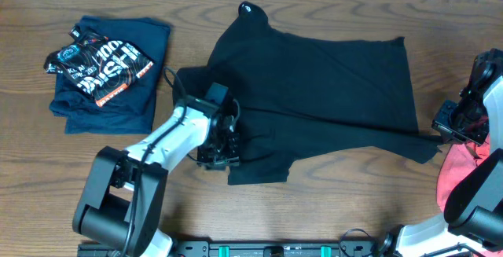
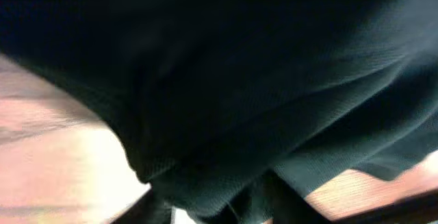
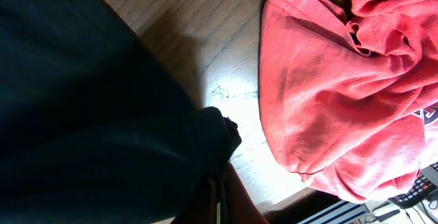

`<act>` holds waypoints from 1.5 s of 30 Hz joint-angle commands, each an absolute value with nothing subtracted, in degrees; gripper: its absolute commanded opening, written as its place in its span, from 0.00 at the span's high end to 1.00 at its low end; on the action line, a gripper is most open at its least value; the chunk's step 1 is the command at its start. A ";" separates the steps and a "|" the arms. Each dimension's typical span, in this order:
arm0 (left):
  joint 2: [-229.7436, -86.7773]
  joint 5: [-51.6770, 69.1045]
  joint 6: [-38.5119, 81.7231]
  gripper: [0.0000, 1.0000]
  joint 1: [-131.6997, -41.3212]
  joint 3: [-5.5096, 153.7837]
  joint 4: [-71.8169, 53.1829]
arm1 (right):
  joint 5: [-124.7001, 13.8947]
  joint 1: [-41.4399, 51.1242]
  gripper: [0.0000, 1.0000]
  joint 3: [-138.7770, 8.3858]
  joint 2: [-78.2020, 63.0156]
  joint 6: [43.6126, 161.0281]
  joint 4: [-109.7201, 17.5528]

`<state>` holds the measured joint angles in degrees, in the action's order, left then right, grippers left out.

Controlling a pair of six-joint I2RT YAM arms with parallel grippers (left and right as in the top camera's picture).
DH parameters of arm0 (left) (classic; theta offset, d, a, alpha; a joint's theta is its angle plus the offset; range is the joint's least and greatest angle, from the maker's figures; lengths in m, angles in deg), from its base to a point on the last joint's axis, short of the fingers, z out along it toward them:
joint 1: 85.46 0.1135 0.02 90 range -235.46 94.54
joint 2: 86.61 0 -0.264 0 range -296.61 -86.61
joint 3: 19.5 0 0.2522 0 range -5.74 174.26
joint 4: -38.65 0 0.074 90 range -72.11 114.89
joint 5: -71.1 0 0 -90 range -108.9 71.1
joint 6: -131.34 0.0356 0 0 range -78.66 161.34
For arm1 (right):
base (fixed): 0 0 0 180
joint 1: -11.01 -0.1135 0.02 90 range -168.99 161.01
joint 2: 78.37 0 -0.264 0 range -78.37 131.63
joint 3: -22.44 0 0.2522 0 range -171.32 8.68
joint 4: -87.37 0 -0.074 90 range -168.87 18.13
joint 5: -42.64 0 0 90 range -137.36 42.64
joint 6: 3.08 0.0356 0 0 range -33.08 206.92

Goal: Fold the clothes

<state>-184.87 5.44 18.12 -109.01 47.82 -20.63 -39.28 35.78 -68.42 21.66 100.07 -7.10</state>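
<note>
Overhead, the clothes (image 1: 314,92) lay spread across the middle of the table (image 1: 47,170), a black garment with a small white logo at its top edge. The left gripper (image 1: 218,153) sat at the garment's lower left edge; in the left wrist view its jaws pressed on bunched black fabric. The right gripper (image 1: 442,129) was closed tight, pinching the garment's lower right corner just beside a crumpled coral-red garment (image 3: 342,80). A folded navy garment (image 1: 110,72) lay apart at the table's left.
</note>
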 commanded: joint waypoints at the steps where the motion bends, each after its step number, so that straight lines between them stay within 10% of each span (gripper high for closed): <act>1: -185.31 5.98 14.88 0.81 -109.67 46.88 -20.43 | -38.56 35.37 0.99 -68.40 21.53 99.48 -7.10; 3: -185.29 5.98 14.88 0.94 -109.65 46.90 -20.63 | -38.56 35.37 0.99 -68.40 21.53 99.48 -7.12; 28: -154.27 6.13 18.86 0.94 -102.52 51.43 -29.76 | -35.15 35.80 0.99 -68.40 21.53 99.50 -3.23; 45: -151.41 11.03 18.56 0.94 -98.39 51.41 -9.00 | -39.96 35.72 0.99 -68.40 21.53 99.50 -7.41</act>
<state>-150.12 13.68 18.73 -98.72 50.53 -10.77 -38.45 35.78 -68.42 21.66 100.05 -6.34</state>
